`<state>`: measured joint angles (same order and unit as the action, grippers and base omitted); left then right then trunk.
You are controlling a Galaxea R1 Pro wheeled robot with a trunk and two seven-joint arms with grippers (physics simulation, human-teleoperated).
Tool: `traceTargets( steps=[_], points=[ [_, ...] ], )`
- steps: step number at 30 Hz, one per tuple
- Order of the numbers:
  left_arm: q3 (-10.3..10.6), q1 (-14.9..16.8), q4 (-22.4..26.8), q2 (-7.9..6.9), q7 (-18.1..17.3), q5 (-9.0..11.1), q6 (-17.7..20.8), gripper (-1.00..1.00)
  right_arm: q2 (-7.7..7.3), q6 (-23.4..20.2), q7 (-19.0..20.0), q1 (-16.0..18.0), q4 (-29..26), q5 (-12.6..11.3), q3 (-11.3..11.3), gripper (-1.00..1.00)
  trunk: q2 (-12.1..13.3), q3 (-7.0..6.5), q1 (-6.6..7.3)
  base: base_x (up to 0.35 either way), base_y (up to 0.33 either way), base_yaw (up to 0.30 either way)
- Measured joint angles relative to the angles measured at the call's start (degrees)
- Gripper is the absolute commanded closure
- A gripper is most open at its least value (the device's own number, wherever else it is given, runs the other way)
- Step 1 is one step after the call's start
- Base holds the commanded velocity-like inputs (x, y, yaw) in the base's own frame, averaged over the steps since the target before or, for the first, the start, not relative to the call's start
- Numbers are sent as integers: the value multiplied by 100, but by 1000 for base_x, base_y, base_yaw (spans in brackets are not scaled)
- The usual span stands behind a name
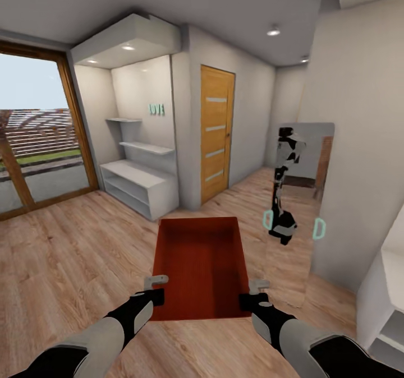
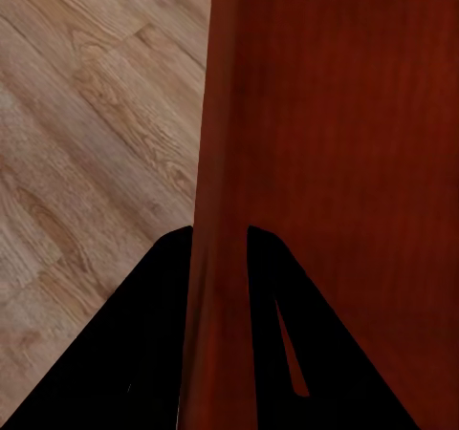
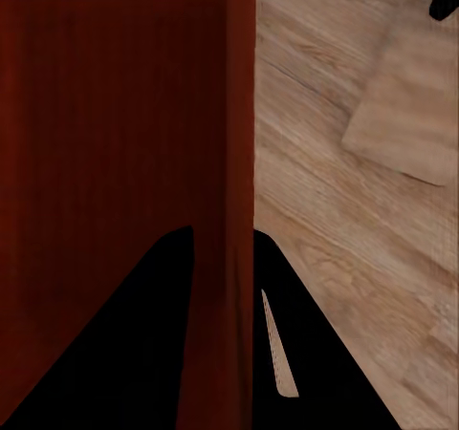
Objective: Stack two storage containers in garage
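One red-orange open-top storage container (image 1: pixel 199 266) hangs in front of me above the light wood plank floor, held level between both arms. My left gripper (image 1: pixel 156 288) is shut on its left wall near the closest corner. In the left wrist view the thin wall (image 2: pixel 225 162) runs between the dark fingers of the left gripper (image 2: pixel 220 234). My right gripper (image 1: pixel 255 291) is shut on the right wall. The right wrist view shows that wall (image 3: pixel 229 115) pinched by the right gripper (image 3: pixel 222 231). The inside of the container looks empty.
A white shelf unit (image 1: pixel 140 184) stands in an alcove ahead on the left. Beside it is a shut wooden door (image 1: pixel 216 134). A tall glass door (image 1: pixel 33 142) fills the left wall. A mirror panel (image 1: pixel 297 198) on the right reflects me, and a white cabinet (image 1: pixel 387 288) is close at the right edge.
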<state>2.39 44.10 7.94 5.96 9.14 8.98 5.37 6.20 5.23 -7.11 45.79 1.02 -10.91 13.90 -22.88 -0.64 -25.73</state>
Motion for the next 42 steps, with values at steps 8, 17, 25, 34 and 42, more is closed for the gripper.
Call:
traceTargets(
  steps=[8, 17, 25, 34, 42],
  points=[
    [4, 0, 4, -11, -14, 3, 6, 100, 10, -1, -19, 0, -1, 6, -2, 100, 0, 0, 0, 324, 0, 267],
    [14, 0, 11, -18, -23, 12, 15, 100, 17, -1, -31, 0, -1, 2, 0, 100, 0, 0, 0, 324, 0, 93],
    [13, 0, 11, -22, -25, 12, 29, 100, 21, -14, -35, 0, -1, 2, -1, 100, 0, 0, 0, 324, 0, 2],
    [15, 1, 11, -19, -24, 12, 14, 100, 18, 0, -32, 0, -1, 2, 0, 100, 0, 0, 0, 324, 0, 0],
    [14, 0, 11, -25, -34, 12, 11, 100, 25, 3, -42, 0, -1, 9, -5, 100, 0, 0, 0, 324, 0, 0]
  ],
)
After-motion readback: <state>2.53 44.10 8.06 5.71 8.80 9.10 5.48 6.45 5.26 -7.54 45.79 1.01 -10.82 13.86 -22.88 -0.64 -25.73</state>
